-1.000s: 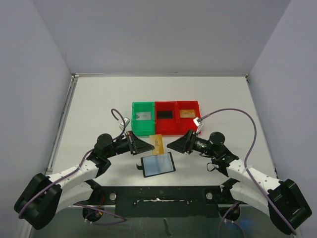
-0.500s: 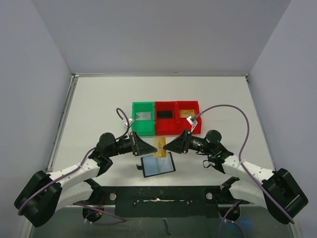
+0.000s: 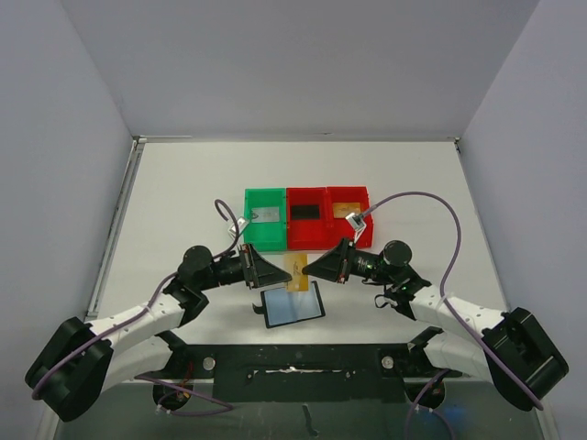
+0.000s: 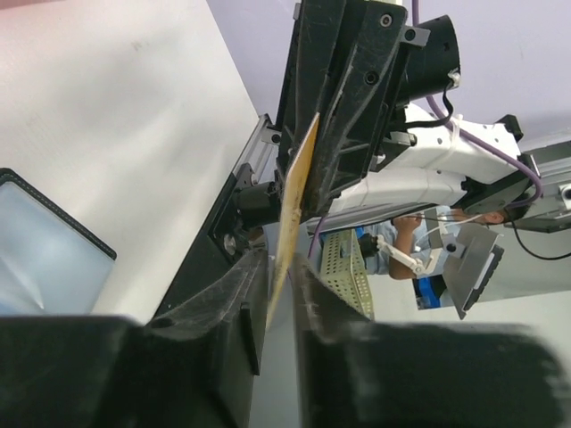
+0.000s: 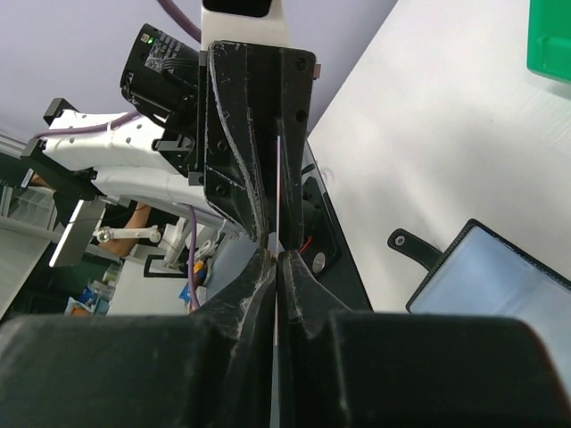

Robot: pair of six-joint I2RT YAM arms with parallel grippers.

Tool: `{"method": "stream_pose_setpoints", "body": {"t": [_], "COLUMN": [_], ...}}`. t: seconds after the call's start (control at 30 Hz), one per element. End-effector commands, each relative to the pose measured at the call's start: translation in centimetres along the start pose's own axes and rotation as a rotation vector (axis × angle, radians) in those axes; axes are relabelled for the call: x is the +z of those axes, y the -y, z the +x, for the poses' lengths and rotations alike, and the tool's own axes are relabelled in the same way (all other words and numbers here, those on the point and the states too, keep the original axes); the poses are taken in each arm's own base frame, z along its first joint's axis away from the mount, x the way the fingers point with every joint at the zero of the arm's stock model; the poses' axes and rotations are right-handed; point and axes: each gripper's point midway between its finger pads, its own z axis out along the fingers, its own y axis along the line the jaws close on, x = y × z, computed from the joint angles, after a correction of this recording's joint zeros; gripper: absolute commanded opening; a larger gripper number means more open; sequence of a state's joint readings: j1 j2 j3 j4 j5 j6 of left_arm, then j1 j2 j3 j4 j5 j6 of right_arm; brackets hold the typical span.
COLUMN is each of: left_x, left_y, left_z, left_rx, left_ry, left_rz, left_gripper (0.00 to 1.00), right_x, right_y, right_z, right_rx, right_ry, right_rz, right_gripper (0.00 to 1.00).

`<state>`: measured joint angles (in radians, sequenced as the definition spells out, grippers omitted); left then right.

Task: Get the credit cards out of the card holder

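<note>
The right end effector is pinching the gold card tight, high above the open card holder. The jaws of the left end effector are bracketing the card's other edge, but I cannot tell whether they are gripping it. The left should be letting go fully before the right is drawing away, so the card is not twisting.

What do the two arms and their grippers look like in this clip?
The left arm and right arm have white links with bulky black joints. The left gripper and right gripper are black and angular, each with two tapering fingers. A purple cable runs along each arm, with a small white tag near the wrist.
</note>
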<state>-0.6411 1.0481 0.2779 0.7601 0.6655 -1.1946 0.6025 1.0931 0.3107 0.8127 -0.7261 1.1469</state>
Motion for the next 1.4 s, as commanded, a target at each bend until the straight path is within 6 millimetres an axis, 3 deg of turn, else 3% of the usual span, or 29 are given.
{"method": "stream_pose_setpoints", "body": {"t": [0.0, 0.1, 0.13, 0.27, 0.37, 0.47, 0.57, 0.63, 0.83, 1.0, 1.2, 1.37], "left_x": [0.4, 0.3, 0.2, -1.0, -3.1, -5.4, -7.8, -8.7, -9.4, -8.9, -8.2, -7.7], "left_y": [2.1, 1.2, 0.8, -1.5, -3.3, -3.7, -4.6, -3.9, -3.4, -3.7, -3.4, -3.5], "left_z": [-1.5, -2.0, -2.3, -3.8, -4.9, -6.2, -7.0, -8.0, -8.1, -6.8, -6.0, -5.4], "left_rx": [0.07, 0.086, 0.099, 0.153, 0.208, 0.273, 0.329, 0.361, 0.345, 0.286, 0.25, 0.222], "left_ry": [0.044, 0.06, 0.069, 0.132, 0.177, 0.218, 0.243, 0.279, 0.326, 0.331, 0.32, 0.299], "left_rz": [0.033, -0.046, -0.086, -0.296, -0.486, -0.629, -0.769, -0.81, -0.797, -0.727, -0.66, -0.633], "left_gripper": [0.3, 0.65, 0.68, 0.69, 0.7, 0.7, 0.71, 0.71, 0.72, 0.72, 0.72, 0.72], "right_x": [-0.2, -0.7, -1.0, -3.3, -6.4, -10.4, -12.6, -13.1, -11.7, -9.8, -8.6, -8.0], "right_y": [-2.6, -1.9, -1.3, 1.6, 4.3, 6.8, 7.3, 7.5, 7.8, 9.0, 12.1, 13.7], "right_z": [-1.3, -2.2, -2.7, -5.7, -8.0, -11.3, -14.1, -15.6, -18.2, -18.1, -17.9, -18.7], "right_rx": [-0.093, -0.129, -0.142, -0.216, -0.269, -0.331, -0.49, -0.599, -0.957, -1.326, -1.456, -1.532], "right_ry": [0.037, 0.056, 0.07, 0.164, 0.237, 0.368, 0.405, 0.382, 0.155, -0.099, -0.348, -0.437], "right_rz": [-0.083, -0.025, 0.019, 0.252, 0.482, 0.743, 0.879, 0.942, 0.977, 0.973, 0.937, 0.916], "right_gripper": [0.0, 0.0, 0.0, 0.0, 0.0, 0.0, 0.0, 0.0, 0.0, 0.0, 0.0, 0.0]}}
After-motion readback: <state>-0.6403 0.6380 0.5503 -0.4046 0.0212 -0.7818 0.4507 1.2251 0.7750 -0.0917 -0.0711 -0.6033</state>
